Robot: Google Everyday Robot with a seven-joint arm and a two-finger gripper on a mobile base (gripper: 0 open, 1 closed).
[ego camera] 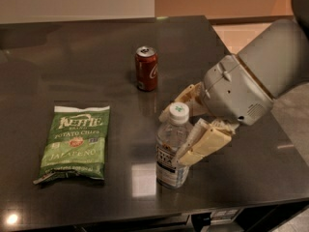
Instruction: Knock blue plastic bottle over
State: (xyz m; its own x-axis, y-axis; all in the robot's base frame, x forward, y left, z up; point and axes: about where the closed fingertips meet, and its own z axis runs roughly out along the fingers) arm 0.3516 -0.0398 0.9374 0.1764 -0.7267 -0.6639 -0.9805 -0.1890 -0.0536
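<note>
The blue plastic bottle (170,146) stands upright near the table's front edge, with a white cap and a white label with dark text. My gripper (186,129) is open and comes in from the right. One cream finger (205,146) lies against the bottle's right side at mid height. The other finger (186,98) reaches behind the cap. The bottle's upper part sits between the two fingers.
A red soda can (146,68) stands upright behind the bottle. A green Kettle chips bag (76,142) lies flat at the left. The dark table (72,66) ends close in front of the bottle and at the right.
</note>
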